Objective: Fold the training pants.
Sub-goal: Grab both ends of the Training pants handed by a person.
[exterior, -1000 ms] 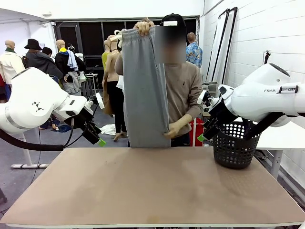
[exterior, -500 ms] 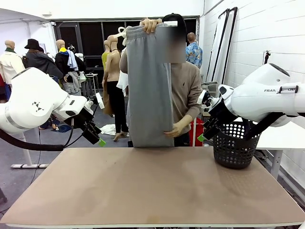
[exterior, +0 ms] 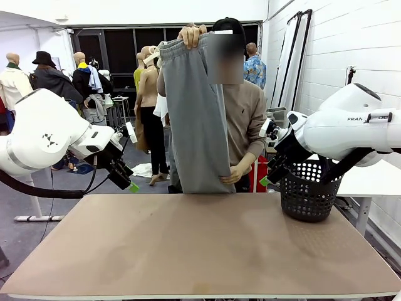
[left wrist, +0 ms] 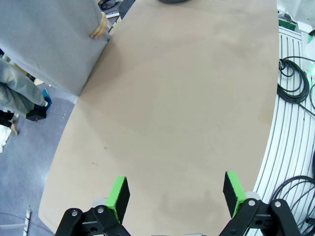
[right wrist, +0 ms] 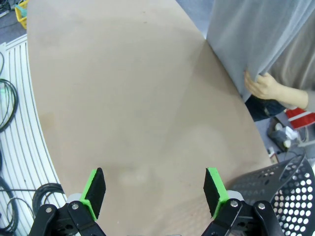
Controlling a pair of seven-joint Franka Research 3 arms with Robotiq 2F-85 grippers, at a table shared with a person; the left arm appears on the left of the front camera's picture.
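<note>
Pants [exterior: 197, 113]: hang straight down past the table's [exterior: 200, 251] far edge.
High hand [exterior: 191, 34]: grips the waistband [exterior: 172, 45].
Low hand [exterior: 235, 172]: pinches the bottom edge.
Left gripper [left wrist: 175, 192]: spread wide, empty, above the table.
Right gripper [right wrist: 154, 191]: spread wide, empty, near the basket [exterior: 307, 191].

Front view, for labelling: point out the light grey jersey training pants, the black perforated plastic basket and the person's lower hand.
light grey jersey training pants [exterior: 197, 125], front view, mid-leg fabric.
black perforated plastic basket [exterior: 305, 200], front view, side wall.
person's lower hand [exterior: 233, 174], front view, knuckles.
</note>
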